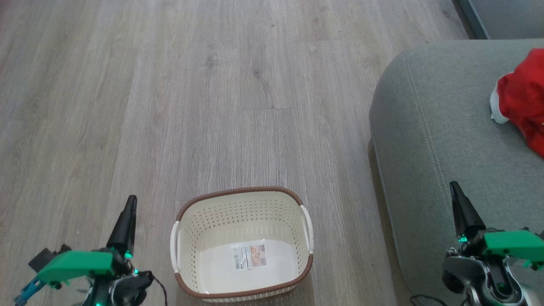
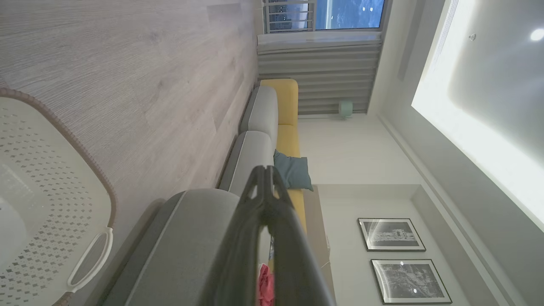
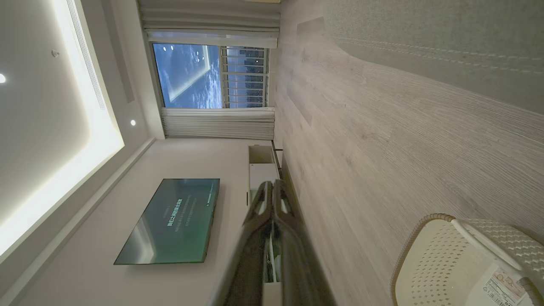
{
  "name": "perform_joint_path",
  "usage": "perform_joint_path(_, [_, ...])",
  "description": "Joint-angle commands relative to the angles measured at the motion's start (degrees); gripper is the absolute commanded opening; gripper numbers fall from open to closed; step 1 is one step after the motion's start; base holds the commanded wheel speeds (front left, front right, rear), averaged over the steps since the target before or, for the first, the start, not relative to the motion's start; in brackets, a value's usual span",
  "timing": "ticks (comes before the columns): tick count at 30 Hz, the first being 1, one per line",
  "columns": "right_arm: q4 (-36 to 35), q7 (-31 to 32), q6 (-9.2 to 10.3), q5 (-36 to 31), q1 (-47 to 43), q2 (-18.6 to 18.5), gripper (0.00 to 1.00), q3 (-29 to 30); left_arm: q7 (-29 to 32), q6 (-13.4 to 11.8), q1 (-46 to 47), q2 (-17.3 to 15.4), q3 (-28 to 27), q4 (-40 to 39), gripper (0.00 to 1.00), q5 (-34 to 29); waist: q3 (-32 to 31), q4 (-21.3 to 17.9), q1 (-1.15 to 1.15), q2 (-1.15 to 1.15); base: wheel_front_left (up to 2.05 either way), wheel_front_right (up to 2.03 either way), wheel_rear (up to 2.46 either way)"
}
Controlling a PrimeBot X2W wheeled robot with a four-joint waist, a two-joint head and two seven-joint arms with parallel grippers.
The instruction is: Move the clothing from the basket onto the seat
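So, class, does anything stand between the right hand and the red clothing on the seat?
Nothing visible does. In the head view, bare seat lies between the right hand and the clothing, which already rests on it. The basket holds a paper label.

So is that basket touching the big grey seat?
Apart. The head view shows a strip of bare wooden floor between the basket and the seat.

Both arms sit low: left gripper [image 1: 129, 207] at lower left, right gripper [image 1: 457, 194] at lower right, both pinched closed, pointing up-frame.
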State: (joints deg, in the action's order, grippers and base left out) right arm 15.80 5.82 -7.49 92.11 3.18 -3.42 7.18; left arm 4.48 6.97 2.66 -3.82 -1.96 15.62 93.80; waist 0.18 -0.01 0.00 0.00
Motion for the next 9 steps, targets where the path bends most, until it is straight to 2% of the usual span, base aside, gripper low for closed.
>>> perform_joint_path(1, [-1.8, 0.4, 0.0, 0.3, 3.0, 0.3, 0.0, -0.9, 0.2, 0.5, 3.3, -0.7, -2.3, -1.7, 0.0, 0.2, 0.0, 0.0, 0.0, 0.0, 0.0, 0.0, 0.0])
perform_joint_path(9, [-1.8, 0.5, 0.0, 0.3, 3.0, 0.3, 0.0, -0.9, 0.4, 0.5, 3.4, -0.6, -2.5, -1.7, 0.0, 0.1, 0.0, 0.0, 0.0, 0.0, 0.0, 0.0, 0.0])
